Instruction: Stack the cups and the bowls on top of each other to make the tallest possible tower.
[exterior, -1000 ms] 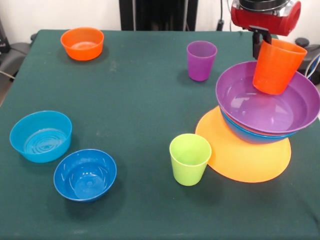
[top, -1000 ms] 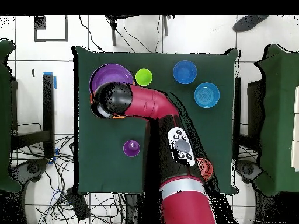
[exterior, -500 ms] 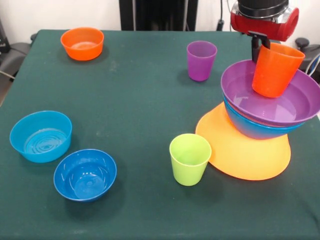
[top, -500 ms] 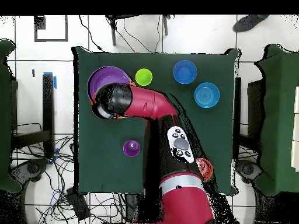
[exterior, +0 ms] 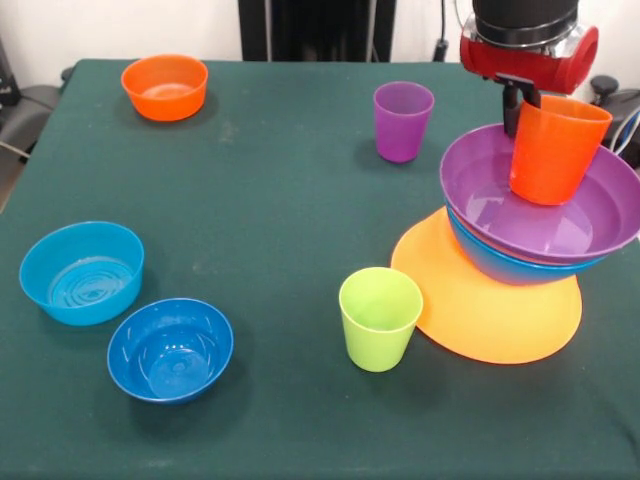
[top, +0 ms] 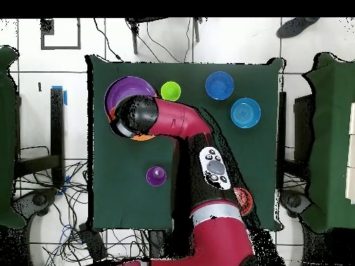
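Observation:
My gripper (exterior: 524, 104) is shut on the rim of the orange cup (exterior: 555, 152), which hangs tilted inside the purple bowl (exterior: 520, 205). That bowl is nested in a blue bowl (exterior: 495, 262), and both lean on the wide orange-yellow bowl (exterior: 480, 310), forming the tower at the right. The purple cup (exterior: 402, 121) stands behind the tower and the lime green cup (exterior: 379, 318) in front of it. In the overhead view the arm's head (top: 132, 118) hides the orange cup; the purple bowl's rim (top: 123, 86) shows beside it.
A small orange bowl (exterior: 165, 86) sits at the far left corner. A light blue bowl (exterior: 82, 272) and a dark blue bowl (exterior: 170, 348) sit at the near left. Overhead, the lime cup (top: 170, 91) and purple cup (top: 156, 175) flank the arm.
The orange cup shifted slightly down with the gripper. The purple and blue bowls rocked and slid a little on the orange-yellow bowl.

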